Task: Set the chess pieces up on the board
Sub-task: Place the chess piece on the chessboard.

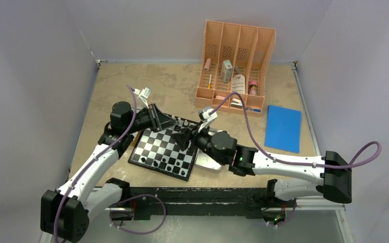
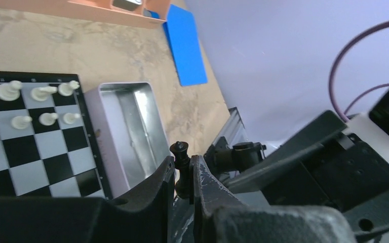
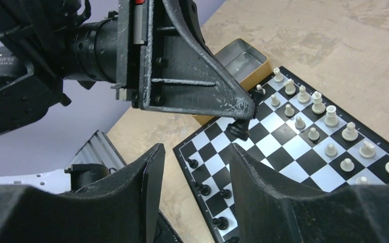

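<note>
Both arms reach inward over the table [image 1: 121,86]: the left arm [image 1: 96,162] comes from the near left and the right arm [image 1: 283,162] from the near right, and their wrists meet above the board's far half. Orange slotted organizer [image 1: 235,55] at far right holds several small items in its slots, too small to identify. Blue sheet [image 1: 282,128] lies flat to its near right. Board [image 1: 154,149] sits tilted at centre, with the silver tray [image 2: 126,131] just beside its right edge. Left gripper [image 2: 183,167] is clenched on one black piece [image 2: 181,149], on its side and held in the air over the board. Right gripper [image 3: 195,152] has its fingers [image 3: 152,192] spread and nothing between them, with the held piece just beyond its tips. White pieces [image 3: 318,104] stand in two rows along one board edge, and black pieces [image 3: 202,190] are scattered along the opposite edge.
</note>
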{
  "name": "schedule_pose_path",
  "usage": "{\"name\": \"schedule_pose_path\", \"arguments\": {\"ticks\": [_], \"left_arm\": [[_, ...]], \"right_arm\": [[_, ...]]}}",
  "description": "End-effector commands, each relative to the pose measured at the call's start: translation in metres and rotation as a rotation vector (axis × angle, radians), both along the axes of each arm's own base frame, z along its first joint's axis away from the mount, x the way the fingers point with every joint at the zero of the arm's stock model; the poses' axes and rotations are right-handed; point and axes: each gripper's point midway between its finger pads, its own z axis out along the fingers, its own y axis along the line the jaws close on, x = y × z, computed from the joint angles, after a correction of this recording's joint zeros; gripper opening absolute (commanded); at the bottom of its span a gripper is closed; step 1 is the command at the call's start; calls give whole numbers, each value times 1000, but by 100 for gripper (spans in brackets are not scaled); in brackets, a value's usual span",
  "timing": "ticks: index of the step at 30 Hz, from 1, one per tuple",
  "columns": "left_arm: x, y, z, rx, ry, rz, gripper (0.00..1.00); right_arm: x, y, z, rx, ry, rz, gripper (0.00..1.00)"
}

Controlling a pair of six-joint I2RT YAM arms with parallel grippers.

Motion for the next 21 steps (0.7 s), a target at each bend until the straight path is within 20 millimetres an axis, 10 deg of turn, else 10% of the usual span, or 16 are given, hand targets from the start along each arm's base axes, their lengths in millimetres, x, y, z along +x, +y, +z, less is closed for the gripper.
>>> {"name": "schedule_pose_path", "arguments": {"ticks": [1,21], "left_arm": [[-15,-11,26,-65,-85,-73,0],[-38,-21,25,-100,-68,-151,0]], "right_arm": [[6,-1,19,122,46,-56,53],[18,-6,26,139,-18,-114,42]]}}
